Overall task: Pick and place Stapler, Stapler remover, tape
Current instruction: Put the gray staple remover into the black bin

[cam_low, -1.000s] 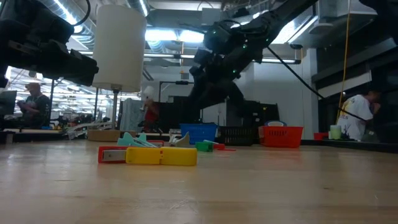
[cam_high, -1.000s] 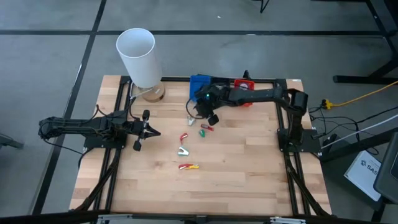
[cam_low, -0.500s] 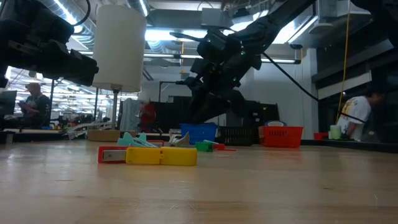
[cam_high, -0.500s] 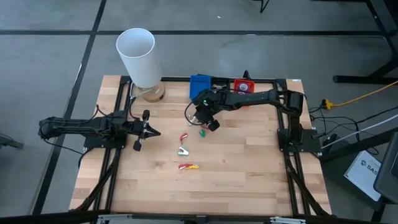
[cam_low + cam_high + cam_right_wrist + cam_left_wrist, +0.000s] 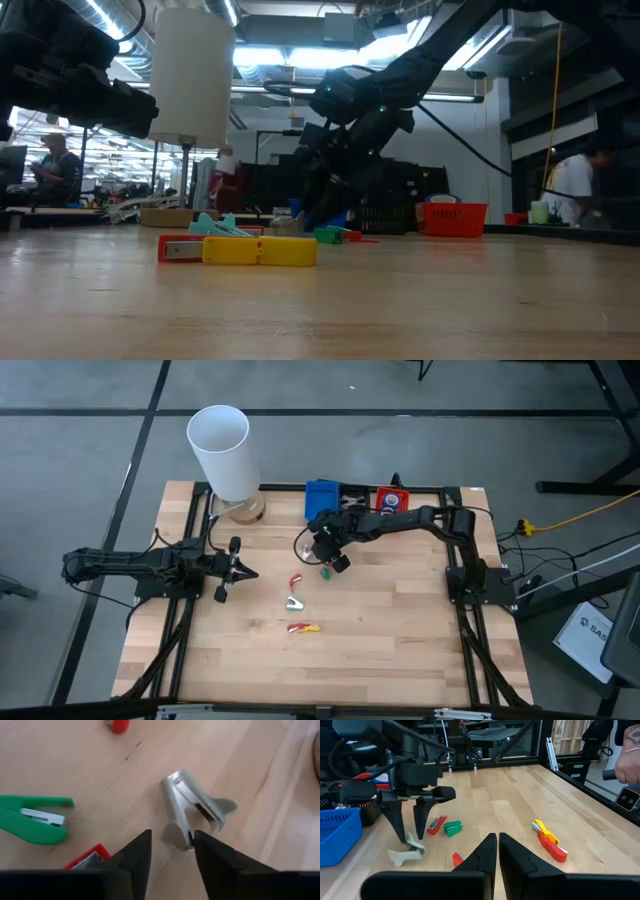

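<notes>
My right gripper [image 5: 170, 857] is open and points down over a silvery claw-like staple remover [image 5: 192, 810] lying flat on the wood near the blue basket. Its fingers stand on either side of the remover's near end, as the left wrist view also shows [image 5: 409, 851]. Beside it lie a green stapler [image 5: 32, 822] and a small red stapler [image 5: 87, 860]. In the high view my right gripper [image 5: 318, 550] is at mid-table. My left gripper [image 5: 497, 851] is shut and hovers at the table's left [image 5: 240, 571]. A tape roll shows in the red basket.
A second silvery remover [image 5: 294, 602], a red stapler [image 5: 296, 580] and a red-and-yellow stapler [image 5: 303, 627] lie mid-table. A blue basket [image 5: 322, 495] and a red basket [image 5: 392, 500] stand at the far edge, a tall white cylinder [image 5: 225, 450] at far left. A person's hand [image 5: 627, 765] shows beyond the table.
My right gripper has moved toward the table's left and sunk down toward the silvery remover, ending with its fingers around the remover's end. The remover and the staplers have stayed where they were.
</notes>
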